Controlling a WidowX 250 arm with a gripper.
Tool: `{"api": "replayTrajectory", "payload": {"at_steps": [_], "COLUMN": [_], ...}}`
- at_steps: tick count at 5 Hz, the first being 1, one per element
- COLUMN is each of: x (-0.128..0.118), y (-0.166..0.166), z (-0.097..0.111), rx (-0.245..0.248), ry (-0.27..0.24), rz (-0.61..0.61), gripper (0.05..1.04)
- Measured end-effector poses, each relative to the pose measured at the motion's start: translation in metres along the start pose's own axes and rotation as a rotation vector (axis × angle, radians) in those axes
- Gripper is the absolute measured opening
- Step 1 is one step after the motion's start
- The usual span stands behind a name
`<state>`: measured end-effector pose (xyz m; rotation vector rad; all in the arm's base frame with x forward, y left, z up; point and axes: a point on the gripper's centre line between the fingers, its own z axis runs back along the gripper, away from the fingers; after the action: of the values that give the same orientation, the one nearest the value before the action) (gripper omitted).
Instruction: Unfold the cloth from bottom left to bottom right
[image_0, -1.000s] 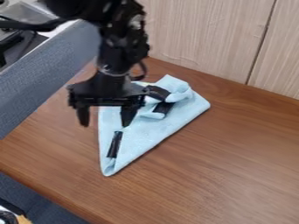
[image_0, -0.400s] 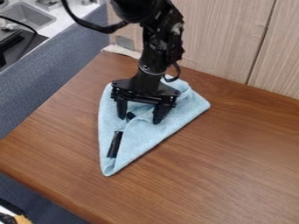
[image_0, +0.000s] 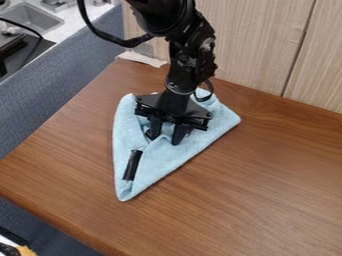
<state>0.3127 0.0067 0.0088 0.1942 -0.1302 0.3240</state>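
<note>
Pale-blue cloth (image_0: 163, 156) beneath the jaws — these slightly apart (a soft fold between them).

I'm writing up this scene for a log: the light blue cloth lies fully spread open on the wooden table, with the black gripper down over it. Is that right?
Not quite: the camera view shows the light blue cloth folded into a rough triangle, not fully spread open. The rest holds: it lies on the wooden table, with the black gripper down over it.
</note>
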Motion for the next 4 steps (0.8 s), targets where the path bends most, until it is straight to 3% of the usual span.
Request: {"api": "replayTrajectory", "payload": {"at_steps": [1, 2, 4], "x": [-0.004, -0.003, -0.009], "y": [0.005, 0.012, 0.01], "z": [0.008, 0.022, 0.056], "rx": [-0.001, -0.015, -0.072], "ry": [-0.016, -0.031, -0.049], "rz": [0.016, 0.065, 0.111], "gripper": [0.175, 0.068, 0.055]}}
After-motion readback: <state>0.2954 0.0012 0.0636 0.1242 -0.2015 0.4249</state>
